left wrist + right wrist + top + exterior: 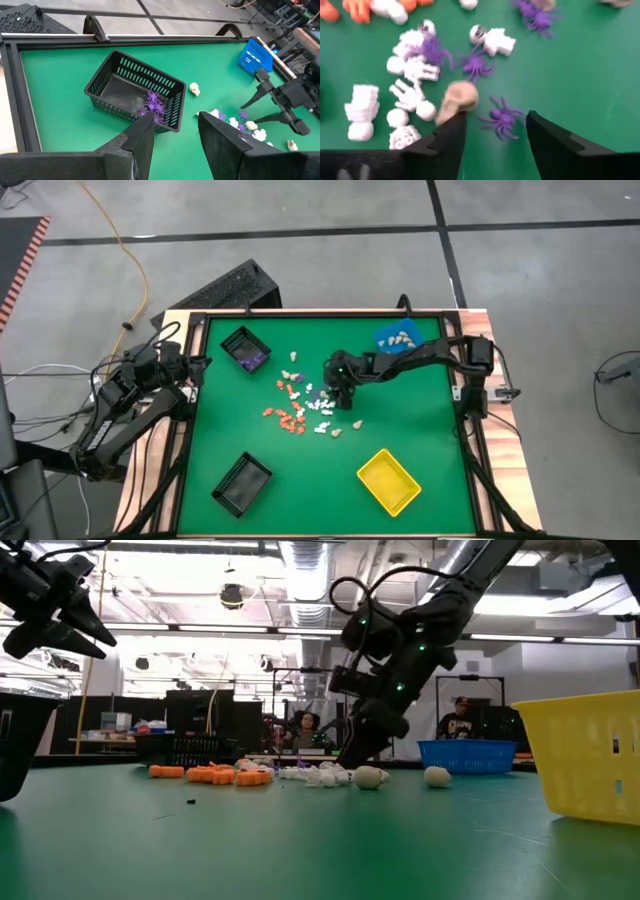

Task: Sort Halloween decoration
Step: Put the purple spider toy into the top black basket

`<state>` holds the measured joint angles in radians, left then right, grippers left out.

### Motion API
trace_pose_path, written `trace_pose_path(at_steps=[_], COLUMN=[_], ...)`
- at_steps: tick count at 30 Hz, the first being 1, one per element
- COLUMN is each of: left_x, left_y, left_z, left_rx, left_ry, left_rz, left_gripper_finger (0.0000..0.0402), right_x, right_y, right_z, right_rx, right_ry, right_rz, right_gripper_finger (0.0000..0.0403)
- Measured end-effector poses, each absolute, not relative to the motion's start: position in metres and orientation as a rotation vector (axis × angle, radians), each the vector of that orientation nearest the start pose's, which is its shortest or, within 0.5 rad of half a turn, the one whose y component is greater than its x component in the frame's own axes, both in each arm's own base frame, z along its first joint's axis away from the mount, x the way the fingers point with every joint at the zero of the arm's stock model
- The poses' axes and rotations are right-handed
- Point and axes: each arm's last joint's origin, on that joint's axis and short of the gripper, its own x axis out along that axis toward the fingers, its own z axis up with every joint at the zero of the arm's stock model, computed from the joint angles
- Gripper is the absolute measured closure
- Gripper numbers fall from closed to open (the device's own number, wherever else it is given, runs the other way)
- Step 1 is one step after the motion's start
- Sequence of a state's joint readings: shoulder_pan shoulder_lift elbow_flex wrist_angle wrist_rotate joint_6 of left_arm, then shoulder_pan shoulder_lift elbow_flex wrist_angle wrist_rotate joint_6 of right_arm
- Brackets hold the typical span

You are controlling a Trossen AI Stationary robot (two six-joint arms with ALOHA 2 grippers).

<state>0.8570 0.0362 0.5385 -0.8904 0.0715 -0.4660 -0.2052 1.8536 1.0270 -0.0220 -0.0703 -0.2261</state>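
Small Halloween decorations lie in a loose pile (300, 408) mid-table: orange pieces, white skeleton parts, purple spiders and beige skulls. My right gripper (340, 392) stands open, slanting down low over the pile's right side. A purple spider (501, 118) lies on the green mat between its fingertips (495, 125). A beige skull (458, 98) lies just beyond one fingertip. My left gripper (175, 127) waits open, raised at the table's left edge (188, 372), looking at a black bin (135, 92) that holds purple spiders.
The black bin with spiders (245, 348) sits far left and a blue bin (401, 338) with beige pieces far right. A yellow bin (388, 481) is near right and a second black bin (242, 483) near left. Bare green mat lies along the near edge between them.
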Motion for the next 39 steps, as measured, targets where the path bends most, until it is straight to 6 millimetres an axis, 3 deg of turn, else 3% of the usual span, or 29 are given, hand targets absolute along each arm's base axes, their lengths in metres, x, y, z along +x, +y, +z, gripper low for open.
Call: trace_pose_path(at_steps=[5, 10, 29, 39], left_x=[0.022, 0.022, 0.022, 0.022], left_y=[0.022, 0.022, 0.022, 0.022], left_z=[0.247, 0.247, 0.246, 0.246], left_rx=[-0.615, -0.614, -0.606, -0.606], left_ry=[0.172, 0.173, 0.185, 0.185], left_rz=[0.857, 0.858, 0.859, 0.858], left_gripper_finger=[0.0258, 0.0258, 0.0258, 0.0258], right_x=[0.371, 0.372, 0.368, 0.377], right_y=[-0.075, -0.077, -0.075, -0.08], right_z=[0.143, 0.136, 0.131, 0.153], right_rx=[-0.122, -0.081, 0.034, 0.052], right_ry=[0.846, 0.87, 0.918, 0.864], right_rz=[-0.046, -0.059, -0.105, -0.15], right_gripper_finger=[0.0154, 0.0176, 0.0383, 0.0388])
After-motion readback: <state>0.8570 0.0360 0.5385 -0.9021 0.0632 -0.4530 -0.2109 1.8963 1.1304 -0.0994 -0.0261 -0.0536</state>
